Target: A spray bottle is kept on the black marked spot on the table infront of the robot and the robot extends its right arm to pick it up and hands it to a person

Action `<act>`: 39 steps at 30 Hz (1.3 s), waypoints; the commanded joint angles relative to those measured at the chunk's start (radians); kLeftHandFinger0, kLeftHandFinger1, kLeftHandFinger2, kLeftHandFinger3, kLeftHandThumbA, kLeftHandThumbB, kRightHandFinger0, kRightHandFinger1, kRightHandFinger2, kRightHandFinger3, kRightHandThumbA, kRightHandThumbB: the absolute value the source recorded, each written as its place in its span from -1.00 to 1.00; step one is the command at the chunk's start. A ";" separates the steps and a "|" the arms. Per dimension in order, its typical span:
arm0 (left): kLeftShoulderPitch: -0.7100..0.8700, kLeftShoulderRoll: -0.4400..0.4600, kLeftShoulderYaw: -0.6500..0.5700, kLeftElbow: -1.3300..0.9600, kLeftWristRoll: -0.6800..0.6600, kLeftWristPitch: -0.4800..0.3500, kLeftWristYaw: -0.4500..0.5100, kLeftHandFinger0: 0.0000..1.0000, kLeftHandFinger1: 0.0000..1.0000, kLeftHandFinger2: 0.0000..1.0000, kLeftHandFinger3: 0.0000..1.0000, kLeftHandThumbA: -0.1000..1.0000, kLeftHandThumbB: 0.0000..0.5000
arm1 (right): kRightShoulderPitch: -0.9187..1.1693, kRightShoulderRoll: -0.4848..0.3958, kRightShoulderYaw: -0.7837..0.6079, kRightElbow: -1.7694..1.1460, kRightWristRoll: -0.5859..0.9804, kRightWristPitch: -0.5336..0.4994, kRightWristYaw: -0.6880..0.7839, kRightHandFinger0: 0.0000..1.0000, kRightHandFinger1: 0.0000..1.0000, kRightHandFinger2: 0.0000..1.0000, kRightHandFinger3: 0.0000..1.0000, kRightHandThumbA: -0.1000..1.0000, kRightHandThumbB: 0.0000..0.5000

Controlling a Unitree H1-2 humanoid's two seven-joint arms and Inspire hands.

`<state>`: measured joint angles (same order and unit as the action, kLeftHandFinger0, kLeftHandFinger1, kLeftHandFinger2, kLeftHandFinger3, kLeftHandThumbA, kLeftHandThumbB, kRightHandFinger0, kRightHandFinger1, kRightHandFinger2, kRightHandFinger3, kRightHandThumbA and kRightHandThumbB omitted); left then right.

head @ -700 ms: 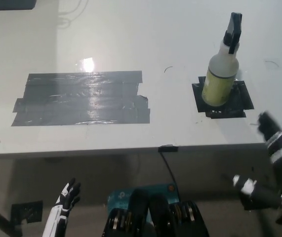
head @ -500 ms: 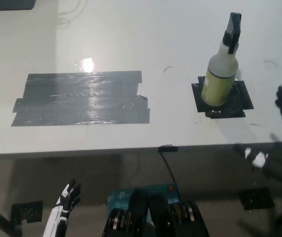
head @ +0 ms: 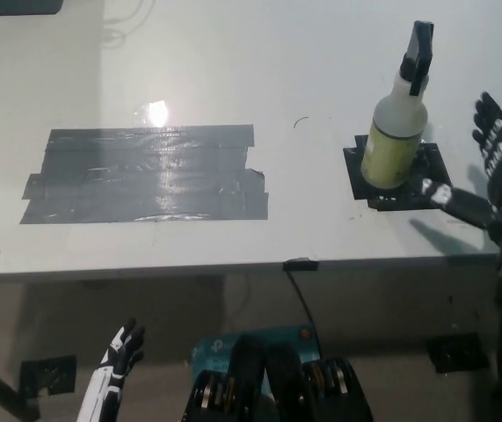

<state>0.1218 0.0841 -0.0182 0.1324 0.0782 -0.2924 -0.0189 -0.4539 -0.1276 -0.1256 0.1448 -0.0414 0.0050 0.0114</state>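
The translucent plastic spray bottle with a yellowish lower body and a black trigger nozzle (head: pixel 397 132) is standing upright on the small black taped square (head: pixel 397 174) at about two o'clock on the white tabletop (head: pixel 233 70). I judge the square is marking a repeatable pickup spot within reach of my right arm. The bottle's pale neck is narrowing up to the dark nozzle, which is pointing toward twelve o'clock, and its rounded body is covering the middle of the square while the tape edges are showing around its base.

My black right robot hand (head: pixel 483 180) is hovering at the bottle's three o'clock side, just beside it and not touching. It is released, gripping nothing, with the fingers (head: pixel 491 123) spread upward and the thumb reaching toward the bottle's base, a shape I am presenting so the body can fit between them.

At nine o'clock of the bottle, well apart, a large patch of grey tape strips (head: pixel 145 174) is lying flat. My white left robot hand (head: pixel 120 350) is hanging below the tabletop edge at seven o'clock, idle, fingers loosely apart.
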 commanded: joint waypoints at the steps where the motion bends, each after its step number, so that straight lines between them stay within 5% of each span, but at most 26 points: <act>1: -0.002 0.009 -0.004 -0.023 0.001 -0.034 -0.006 1.00 1.00 1.00 1.00 1.00 0.70 | -0.106 -0.014 0.004 0.079 -0.003 0.027 -0.023 1.00 1.00 1.00 1.00 0.98 0.50; 7: 0.001 0.011 -0.007 -0.029 0.009 -0.039 -0.006 1.00 1.00 1.00 1.00 1.00 0.62 | -0.208 0.003 0.006 0.206 0.010 0.062 -0.023 1.00 1.00 1.00 1.00 1.00 0.56; 11: 0.000 0.010 -0.008 -0.032 0.010 -0.032 -0.005 1.00 1.00 1.00 1.00 1.00 0.63 | -0.246 0.015 0.015 0.236 0.005 0.068 -0.025 1.00 1.00 1.00 1.00 0.97 0.38; 39: -0.007 0.010 -0.010 -0.052 0.000 -0.051 -0.005 1.00 1.00 1.00 1.00 1.00 0.49 | -0.390 0.043 -0.017 0.500 0.076 0.037 -0.026 1.00 1.00 1.00 1.00 0.77 0.53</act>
<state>0.1200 0.0856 -0.0260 0.1109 0.0775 -0.3019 -0.0194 -0.7681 -0.0901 -0.1339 0.6171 -0.0045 0.0595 -0.0144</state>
